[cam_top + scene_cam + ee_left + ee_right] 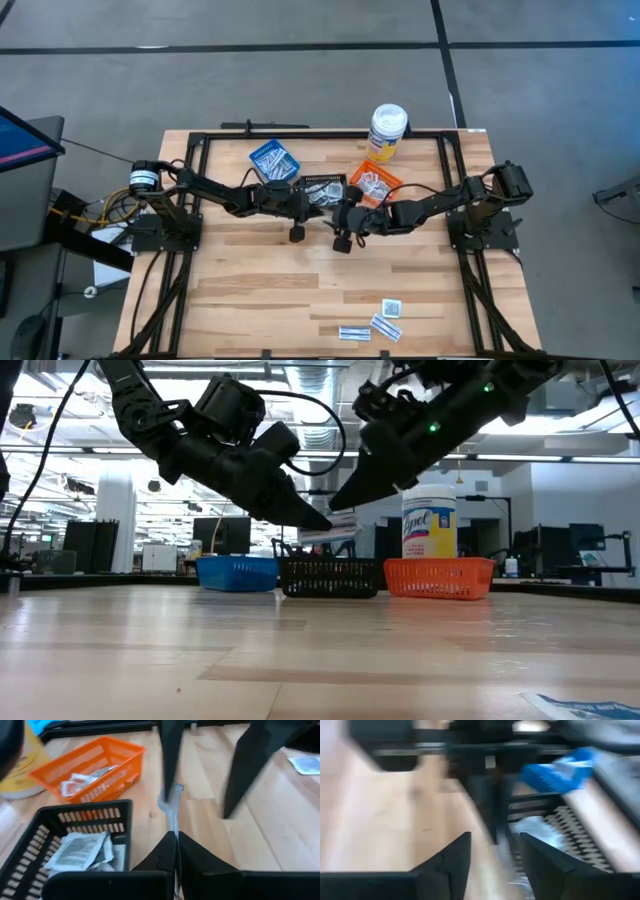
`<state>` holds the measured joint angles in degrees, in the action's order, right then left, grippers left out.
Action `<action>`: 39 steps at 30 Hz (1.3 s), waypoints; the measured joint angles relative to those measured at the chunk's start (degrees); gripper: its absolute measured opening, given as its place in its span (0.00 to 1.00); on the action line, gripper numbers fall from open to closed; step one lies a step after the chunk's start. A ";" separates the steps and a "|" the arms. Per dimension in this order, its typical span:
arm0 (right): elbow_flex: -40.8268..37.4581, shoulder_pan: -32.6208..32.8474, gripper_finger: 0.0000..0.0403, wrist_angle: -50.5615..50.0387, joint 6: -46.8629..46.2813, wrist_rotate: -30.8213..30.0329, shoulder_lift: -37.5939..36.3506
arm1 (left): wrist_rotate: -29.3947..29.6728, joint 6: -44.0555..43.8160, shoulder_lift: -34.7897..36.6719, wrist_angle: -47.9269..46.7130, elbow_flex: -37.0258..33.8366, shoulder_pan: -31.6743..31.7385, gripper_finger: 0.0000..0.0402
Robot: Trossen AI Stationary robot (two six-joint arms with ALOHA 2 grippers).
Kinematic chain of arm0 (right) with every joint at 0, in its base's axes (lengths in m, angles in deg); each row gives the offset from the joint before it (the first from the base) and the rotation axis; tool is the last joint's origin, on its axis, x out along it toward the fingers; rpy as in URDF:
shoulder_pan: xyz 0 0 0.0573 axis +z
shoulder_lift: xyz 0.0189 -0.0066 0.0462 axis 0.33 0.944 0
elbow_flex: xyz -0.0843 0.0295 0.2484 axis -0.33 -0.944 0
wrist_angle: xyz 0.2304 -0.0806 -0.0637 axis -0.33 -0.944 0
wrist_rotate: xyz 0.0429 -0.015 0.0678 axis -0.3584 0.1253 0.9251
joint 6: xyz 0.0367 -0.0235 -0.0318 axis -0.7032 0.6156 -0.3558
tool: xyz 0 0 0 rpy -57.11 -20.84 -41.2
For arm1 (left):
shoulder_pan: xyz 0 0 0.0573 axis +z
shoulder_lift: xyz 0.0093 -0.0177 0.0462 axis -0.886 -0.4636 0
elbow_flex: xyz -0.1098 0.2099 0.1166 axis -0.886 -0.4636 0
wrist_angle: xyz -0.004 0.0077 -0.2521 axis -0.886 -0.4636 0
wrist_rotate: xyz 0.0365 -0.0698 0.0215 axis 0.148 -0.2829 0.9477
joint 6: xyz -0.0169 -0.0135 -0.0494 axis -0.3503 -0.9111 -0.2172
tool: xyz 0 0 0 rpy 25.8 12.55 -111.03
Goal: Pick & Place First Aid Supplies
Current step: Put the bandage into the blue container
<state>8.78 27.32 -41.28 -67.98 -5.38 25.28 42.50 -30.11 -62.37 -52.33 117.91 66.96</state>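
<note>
Over the pale wooden table [300,290], the left gripper [176,840] pinched a narrow white bandage strip [171,807]; the right gripper [492,850] at its three o'clock stood open.

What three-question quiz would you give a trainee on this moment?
1. True or false: the left gripper is shut on a narrow white packet.
2. The right gripper is: A) open, B) shut with nothing in it, C) shut on the same packet.
3. Fill in: ___ loose packets lie on the bare table near its front edge, away from the baskets.

Key: 1 true; 2 A; 3 three.
</note>
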 joint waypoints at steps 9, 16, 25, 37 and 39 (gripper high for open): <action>0.00 -1.56 0.48 -2.40 2.69 4.93 0.00 | -1.82 0.75 0.00 0.06 0.00 -0.02 0.02; 0.00 -2.67 0.41 -4.49 0.76 4.96 0.00 | -6.37 1.63 0.00 0.15 0.00 -0.09 0.02; 0.00 -2.71 0.33 -4.35 1.11 7.89 0.02 | -6.62 2.19 0.02 0.27 0.00 -0.07 0.02; 0.00 -2.95 0.07 -6.20 0.74 8.00 0.02 | -1.16 2.13 0.02 0.18 0.00 -0.04 0.02; 0.00 -2.99 0.02 -6.81 0.76 7.96 0.03 | -1.12 2.11 0.02 0.16 0.00 -0.02 0.02</action>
<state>8.78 24.34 -48.09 -67.23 2.58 25.31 41.38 -28.00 -62.35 -52.17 117.91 66.94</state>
